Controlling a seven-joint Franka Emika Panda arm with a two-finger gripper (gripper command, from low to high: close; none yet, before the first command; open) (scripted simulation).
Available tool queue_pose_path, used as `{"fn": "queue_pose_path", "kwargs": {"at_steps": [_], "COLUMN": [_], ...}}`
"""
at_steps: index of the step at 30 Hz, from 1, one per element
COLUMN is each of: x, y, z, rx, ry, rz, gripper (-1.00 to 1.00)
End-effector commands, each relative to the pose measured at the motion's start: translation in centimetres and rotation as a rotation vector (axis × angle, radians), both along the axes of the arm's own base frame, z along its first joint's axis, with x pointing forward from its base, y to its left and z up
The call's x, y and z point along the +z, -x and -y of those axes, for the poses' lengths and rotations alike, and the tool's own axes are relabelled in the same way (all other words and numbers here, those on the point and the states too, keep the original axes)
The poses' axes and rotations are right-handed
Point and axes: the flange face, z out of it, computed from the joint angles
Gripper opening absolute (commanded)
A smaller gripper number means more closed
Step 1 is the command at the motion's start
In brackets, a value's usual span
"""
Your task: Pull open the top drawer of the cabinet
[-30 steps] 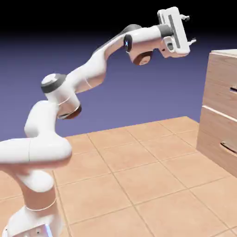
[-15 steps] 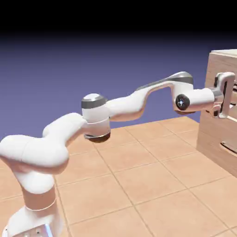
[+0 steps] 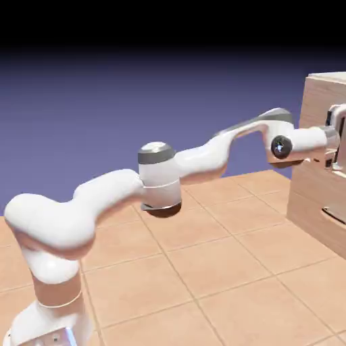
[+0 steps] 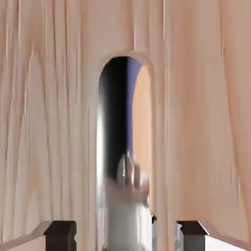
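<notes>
the white arm (image 3: 169, 172) stretches low from the lower left across the tiled floor (image 3: 203, 270) to the cabinet (image 3: 317, 196) at the far right edge of the exterior view, where the gripper (image 3: 338, 138) sits right up against the upper wood front. that front is the top drawer (image 4: 49, 98), and in the hand view its grain fills the whole picture. the shiny bar handle (image 4: 122, 162) runs up the middle of that view, between the two dark fingertips (image 4: 60, 230) at the bottom edge, so the jaws are spread apart with the bar in the gap and not yet pinched.

judging by this, the reach is done and the grasp is the step in hand. the drawer looks shut, flush with the cabinet face. next the jaws should clamp on the bar, then the arm should draw straight back leftward, away from the cabinet.

the drawer front faces left toward the robot; the handle's long axis seems level along the front, though the exterior view cuts it off.
</notes>
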Motion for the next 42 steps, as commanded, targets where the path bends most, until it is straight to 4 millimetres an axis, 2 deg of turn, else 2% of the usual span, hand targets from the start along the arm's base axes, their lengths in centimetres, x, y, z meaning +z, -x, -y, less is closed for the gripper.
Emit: {"fn": "queue_pose_path", "kwargs": {"at_steps": [1, 8, 16, 25, 34, 35, 36, 37, 42], "x": [0.0, 0.0, 0.0, 0.0, 0.0, 0.0, 0.0, 0.0, 0.0], "y": [0.3, 3.4, 8.3, 15.3, 23.7, 23.9, 23.9, 23.9, 28.9], "z": [0.0, 0.0, 0.0, 0.0, 0.0, 0.0, 0.0, 0.0, 0.0], "rx": [0.0, 0.0, 0.0, 0.0, 0.0, 0.0, 0.0, 0.0, 0.0], "ry": [0.0, 0.0, 0.0, 0.0, 0.0, 0.0, 0.0, 0.0, 0.0], "rz": [0.0, 0.0, 0.0, 0.0, -0.001, -0.001, -0.001, -0.001, 0.0], "gripper": [-1.0, -1.0, -1.0, -1.0, -1.0, -1.0, 1.0, 1.0, 1.0]}}
